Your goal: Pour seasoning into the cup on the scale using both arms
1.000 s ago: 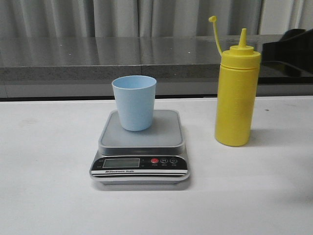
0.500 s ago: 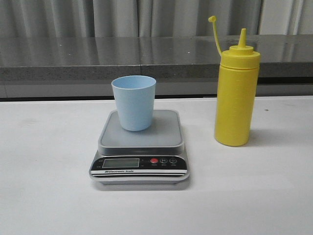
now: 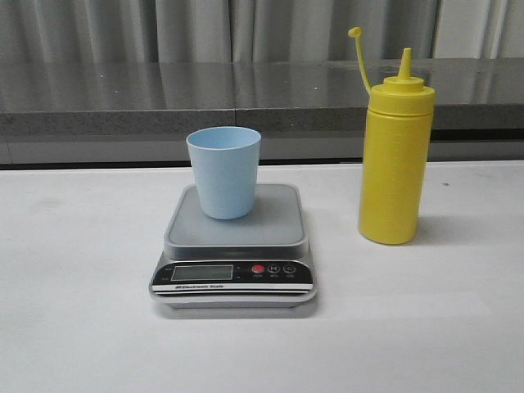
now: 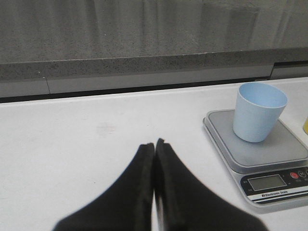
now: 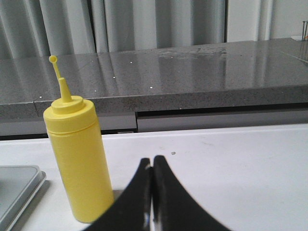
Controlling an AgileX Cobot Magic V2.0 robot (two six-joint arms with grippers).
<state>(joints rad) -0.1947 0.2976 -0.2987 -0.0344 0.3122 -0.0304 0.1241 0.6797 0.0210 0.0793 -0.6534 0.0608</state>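
The pale blue cup (image 3: 224,170) stands upright on the scale (image 3: 282,229) in the middle of the white table. The yellow seasoning bottle (image 3: 395,154) stands upright on the table to the scale's right, its cap hanging open on its strap. Neither arm shows in the front view. My left gripper (image 4: 154,142) is shut and empty over the table, left of the scale (image 4: 269,153) and the cup (image 4: 258,110). My right gripper (image 5: 152,159) is shut and empty, a little right of the bottle (image 5: 79,154) and apart from it.
A grey stone ledge (image 3: 164,94) runs along the back of the table under curtains. A corner of the scale (image 5: 14,190) shows beside the bottle in the right wrist view.
A black arm part at the far right edge of the front view earlier has gone out of view. The cup, scale and bottle have not moved.
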